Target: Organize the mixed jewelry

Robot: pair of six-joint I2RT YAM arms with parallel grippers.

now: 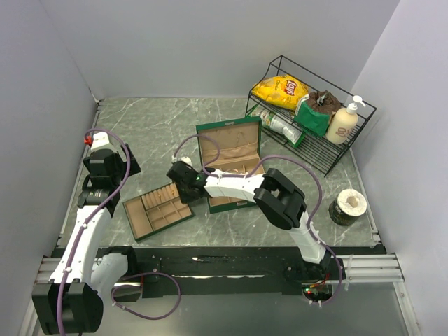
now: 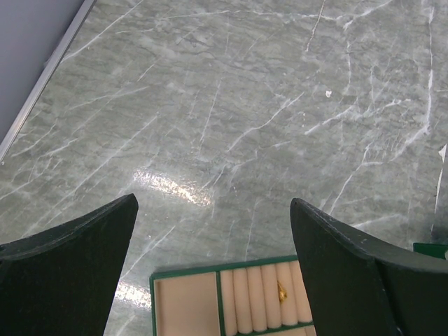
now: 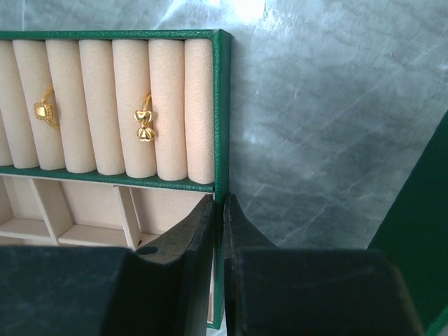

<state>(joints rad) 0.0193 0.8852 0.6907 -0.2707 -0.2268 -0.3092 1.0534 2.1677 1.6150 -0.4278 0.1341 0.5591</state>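
The flat tan divided tray (image 1: 129,218) with green rims lies left of centre. My right gripper (image 3: 218,203) is shut on the tray's green side wall (image 3: 222,105), one finger inside and one outside. Two small gold rings (image 3: 145,126) (image 3: 46,112) sit in the tray's tan ring rolls. In the top view the right gripper (image 1: 183,183) is at the tray's right corner. My left gripper (image 2: 213,199) stands wide open and holds nothing, hovering above bare table beyond the tray's far edge (image 2: 210,269), where one gold ring (image 2: 281,292) shows. The green box (image 1: 227,150) lies open behind the right arm.
A black wire rack (image 1: 311,150) at the back right holds a yellow chip bag (image 1: 281,89), a green packet and a pump bottle (image 1: 344,120). A round tin (image 1: 348,206) stands at the right. Grey walls close in the marble table (image 1: 154,126) on three sides.
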